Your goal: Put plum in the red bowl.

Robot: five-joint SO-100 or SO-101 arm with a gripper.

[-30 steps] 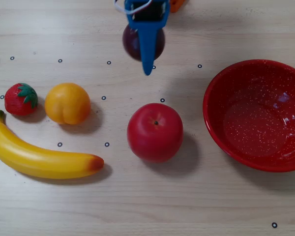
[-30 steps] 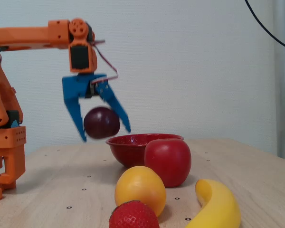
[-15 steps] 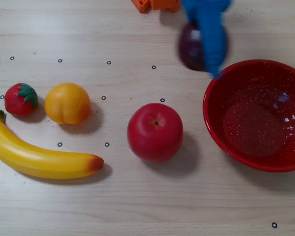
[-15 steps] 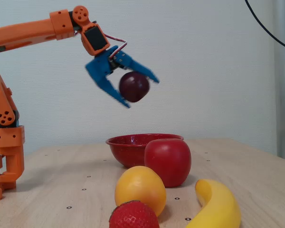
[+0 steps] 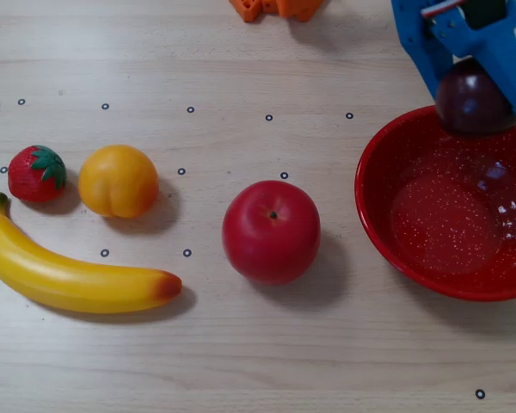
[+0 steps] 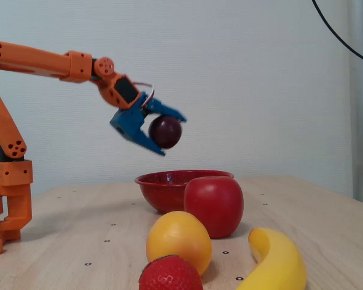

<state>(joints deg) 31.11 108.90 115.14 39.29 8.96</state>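
The dark purple plum (image 5: 473,101) (image 6: 165,131) is held between the blue fingers of my gripper (image 5: 482,95) (image 6: 167,133), which is shut on it. In the overhead view it hangs over the far rim of the red bowl (image 5: 430,249). In the fixed view the plum hangs well above the red bowl (image 6: 160,190). Inside, the bowl holds nothing but reflections.
A red apple (image 5: 271,231) (image 6: 215,205) sits left of the bowl in the overhead view. Further left lie an orange fruit (image 5: 118,181), a strawberry (image 5: 36,173) and a banana (image 5: 69,275). The orange arm base (image 6: 9,199) stands at the left of the fixed view.
The gripper has carried the plum to the right in the overhead view, from near the top centre to above the bowl's far rim. The other fruits have not moved.
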